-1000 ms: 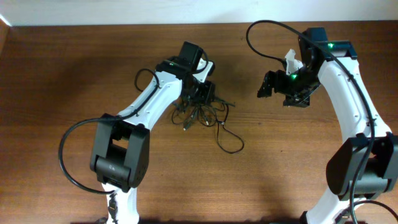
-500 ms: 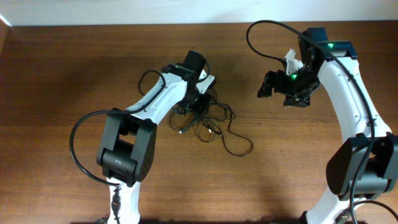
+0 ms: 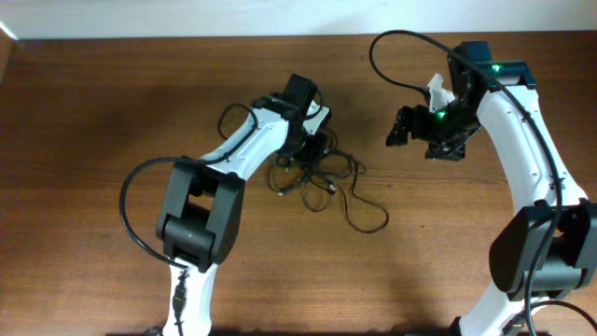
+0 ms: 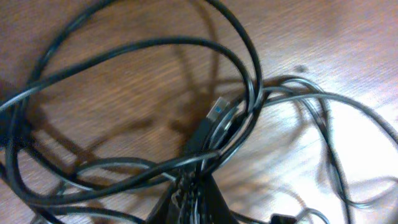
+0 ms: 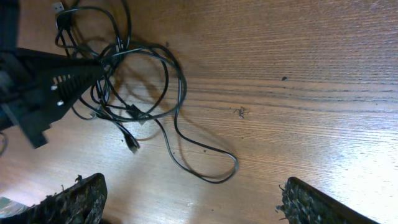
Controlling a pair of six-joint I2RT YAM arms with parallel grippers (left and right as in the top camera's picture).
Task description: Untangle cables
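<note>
The cables (image 3: 322,177) are thin black wires in a tangled clump at mid table, with one long loop (image 3: 371,220) trailing to the front right. My left gripper (image 3: 312,149) sits on the clump's back edge. In the left wrist view it (image 4: 198,182) is shut on a bundle of strands, with loops and a silver-tipped plug (image 4: 217,109) spread beyond it. My right gripper (image 3: 418,133) hangs open above the table to the right of the clump, holding nothing. In its own view its fingers (image 5: 73,199) stand wide apart over bare wood, the cables (image 5: 143,93) ahead of them.
The thicker black arm cable (image 3: 140,201) arcs beside the left arm, and another (image 3: 392,56) loops behind the right arm. A pale wall edge (image 3: 187,19) borders the back of the wooden table (image 3: 93,112).
My left gripper has moved down and shut on strands of the clump. The clump and its trailing loop were dragged to the right. The right arm has not moved.
</note>
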